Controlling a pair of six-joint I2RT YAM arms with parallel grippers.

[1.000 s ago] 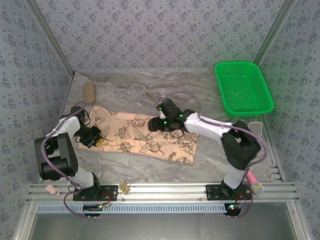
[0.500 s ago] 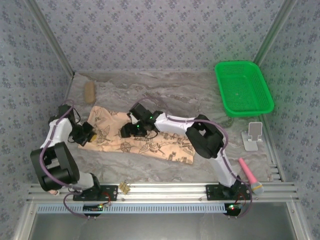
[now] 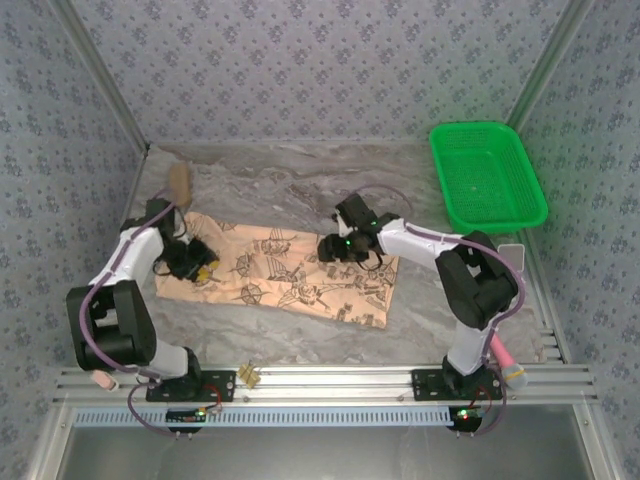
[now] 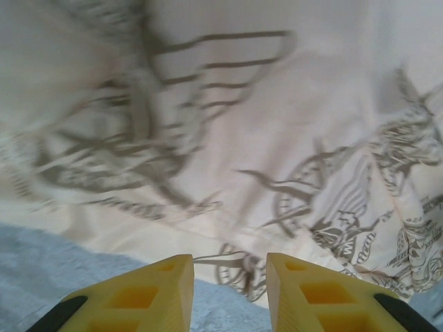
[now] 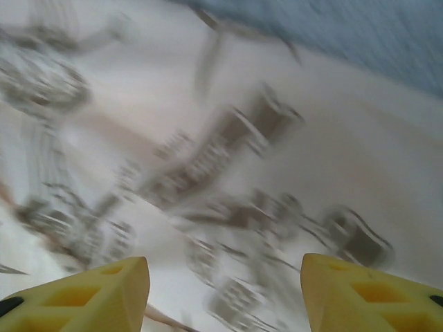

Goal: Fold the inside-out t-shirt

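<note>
The left tool [image 4: 228,290], its yellow fingers [image 4: 156,294] parted narrowly and gripping nothing, hangs low over an edge of the inside-out t-shirt [image 4: 277,138]. The printed cloth spreads just ahead of it, and bare grey tabletop [image 4: 62,256] shows beneath the fingertips. The right tool [image 5: 225,290] stands with its fingers spread wide and empty, blurred tan print directly below and ahead. Seen from above, the shirt lies flat between the two, the left tool at its left end and the right tool over its far right part. Well beyond the right tool sits a green basket [image 3: 487,175]; a brown oblong object [image 3: 178,183] lies just past the left tool.
</note>
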